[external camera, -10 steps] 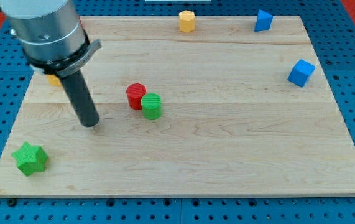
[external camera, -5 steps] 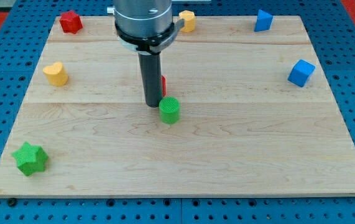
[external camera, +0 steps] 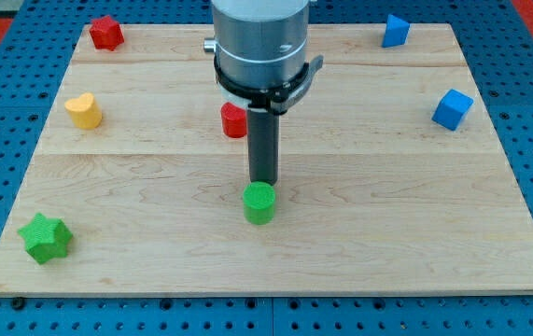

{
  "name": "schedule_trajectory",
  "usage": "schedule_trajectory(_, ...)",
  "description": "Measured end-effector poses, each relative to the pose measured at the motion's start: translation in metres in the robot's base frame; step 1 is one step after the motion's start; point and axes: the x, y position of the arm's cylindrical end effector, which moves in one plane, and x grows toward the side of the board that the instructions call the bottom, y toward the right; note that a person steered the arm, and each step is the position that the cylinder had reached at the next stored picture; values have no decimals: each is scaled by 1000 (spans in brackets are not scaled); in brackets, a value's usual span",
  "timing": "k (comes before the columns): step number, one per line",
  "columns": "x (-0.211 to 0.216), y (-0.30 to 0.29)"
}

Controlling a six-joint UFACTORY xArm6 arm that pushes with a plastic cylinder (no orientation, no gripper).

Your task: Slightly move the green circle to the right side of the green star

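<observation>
The green circle (external camera: 259,203), a short green cylinder, stands on the wooden board (external camera: 387,205) a little below the middle. My tip (external camera: 264,180) is right behind it, at its top edge, touching or nearly touching it. The green star (external camera: 45,237) lies far off at the board's bottom left corner. The rod hangs down from the grey arm head at the view's top middle.
A red cylinder (external camera: 233,119) stands just left of the rod. A yellow heart (external camera: 84,110) and a red block (external camera: 106,32) are at the top left. Two blue blocks (external camera: 396,30) (external camera: 452,108) are at the top right.
My tip has swung from the left side across to the middle and down the view. The green circle has slid down and to the right, away from the red cylinder.
</observation>
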Motion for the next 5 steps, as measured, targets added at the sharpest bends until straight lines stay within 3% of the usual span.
schedule_trajectory(3,4,-2)
schedule_trajectory(5,29,-3)
